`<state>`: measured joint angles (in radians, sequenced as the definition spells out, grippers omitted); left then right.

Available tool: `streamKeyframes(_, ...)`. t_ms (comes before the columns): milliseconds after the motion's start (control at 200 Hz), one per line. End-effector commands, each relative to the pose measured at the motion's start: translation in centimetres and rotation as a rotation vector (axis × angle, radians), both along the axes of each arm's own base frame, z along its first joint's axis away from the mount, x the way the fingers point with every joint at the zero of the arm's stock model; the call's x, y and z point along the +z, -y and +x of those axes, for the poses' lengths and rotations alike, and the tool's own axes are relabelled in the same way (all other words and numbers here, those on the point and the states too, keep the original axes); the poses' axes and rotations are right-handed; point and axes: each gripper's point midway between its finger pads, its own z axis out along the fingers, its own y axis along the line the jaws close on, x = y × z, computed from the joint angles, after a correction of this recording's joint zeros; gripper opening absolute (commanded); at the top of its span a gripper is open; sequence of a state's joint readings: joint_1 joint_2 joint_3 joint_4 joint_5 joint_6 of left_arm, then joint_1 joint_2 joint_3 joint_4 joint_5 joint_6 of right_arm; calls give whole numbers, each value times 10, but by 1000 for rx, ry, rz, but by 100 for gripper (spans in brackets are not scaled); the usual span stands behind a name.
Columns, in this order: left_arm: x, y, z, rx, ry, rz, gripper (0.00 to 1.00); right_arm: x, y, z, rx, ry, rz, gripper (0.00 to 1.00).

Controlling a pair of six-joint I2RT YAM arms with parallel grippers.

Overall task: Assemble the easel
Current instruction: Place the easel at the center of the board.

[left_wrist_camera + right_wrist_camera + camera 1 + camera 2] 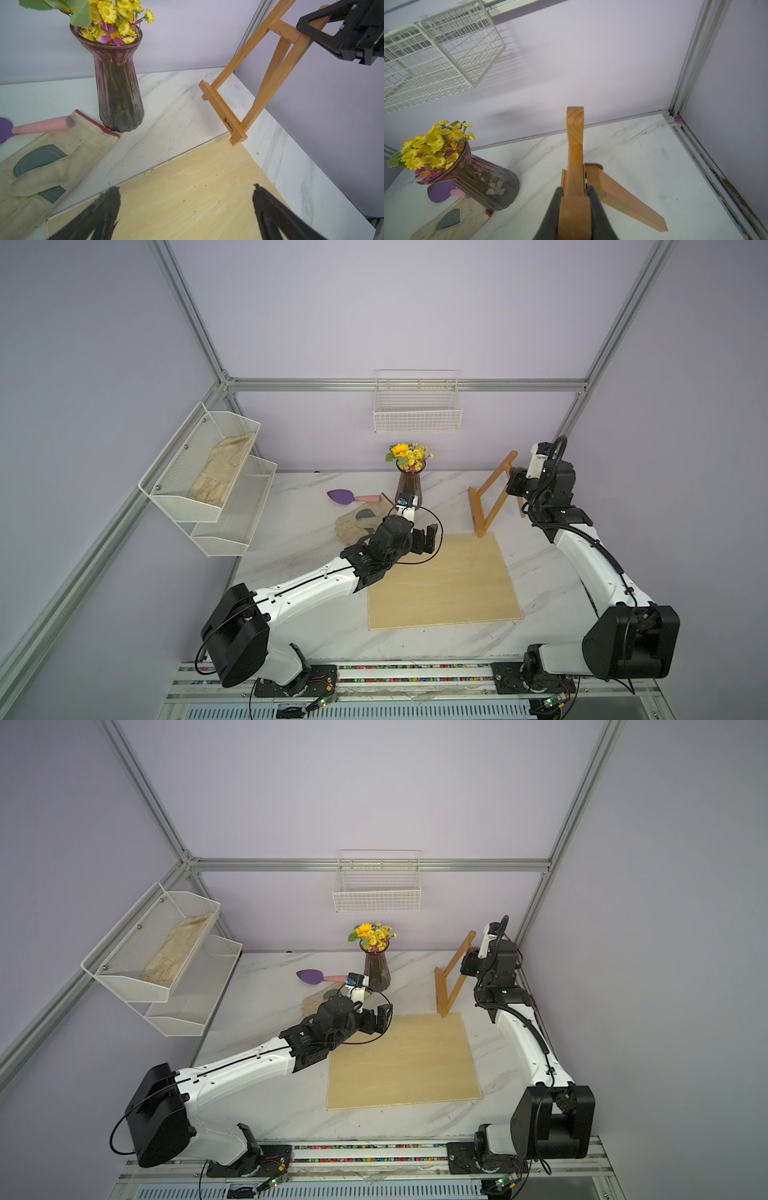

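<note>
One easel (pixel 223 113) is hanging tilted, right of centre in both top views, above the far right part of the table (pixel 299 539). Its ledge's lower end is sitting at the far right corner of the board (pixel 444 585), touching or just above it; I cannot tell which. The right gripper (pixel 575 195) is clenching the easel's head from both sides. In the right wrist view the rear leg is standing splayed toward the lower right of the frame, apart from the front slats. The left gripper (pixel 185 191) is hanging released, jaws wide and empty, over the board's far left corner, well apart from the easel.

Judging from this, the step in hand is standing the frame on its feet with the rear leg spread. Doing it well is calling for a firm clamp at the head while the frame is being levelled, so that both front feet are meeting the surface together. The free gripper is looking best used on the ledge or rear leg, pulling gently, since the slats are thin. Letting go is making sense only once three feet are bearing.

Counting:
- one easel
- two grippers
- one board
- one vase (pixel 118 89) of flowers (pixel 112 14)
- one trowel (pixel 343 497)
- one basket (pixel 417 420)
- one two-tier rack (pixel 220 539) holding one cloth (pixel 222 475)
- one glove (pixel 62 158) or a stacked pair beside the vase; I cannot tell which
</note>
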<state>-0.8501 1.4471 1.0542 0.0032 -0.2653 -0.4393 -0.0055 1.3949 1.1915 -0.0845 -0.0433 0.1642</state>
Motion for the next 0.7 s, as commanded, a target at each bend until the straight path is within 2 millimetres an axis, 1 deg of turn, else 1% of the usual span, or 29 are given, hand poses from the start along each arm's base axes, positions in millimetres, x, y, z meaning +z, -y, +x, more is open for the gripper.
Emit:
streamKeyframes(0, -2, -6, -2, 4, -20, -28, 100, 38, -4, 7, 36, 175, -95, 0)
streamKeyframes(125, -7, -8, 0, 8, -37, -31, 100, 39, -6, 7, 46, 191, -90, 0)
streamKeyframes(220, -9, -8, 0, 4, -38, -50, 100, 38, -17, 6, 102, 219, -38, 0)
streamKeyframes(295, -11, -10, 2, 12, -45, -52, 100, 28, -21, 8, 119, 201, -6, 0)
streamKeyframes(375, -14, -12, 0, 12, -48, -51, 100, 25, -24, 4, 128, 238, 22, 0)
streamKeyframes(435, -18, -13, 0, 16, -54, -51, 100, 19, -22, 3, 112, 238, 42, 0)
streamKeyframes(565, -19, -14, 1, 16, -61, -57, 100, 6, -17, 8, 85, 204, 56, 0)
streamKeyframes(695, -18, -14, 1, 15, -68, -67, 100, 5, -1, 8, 22, 206, 38, 0)
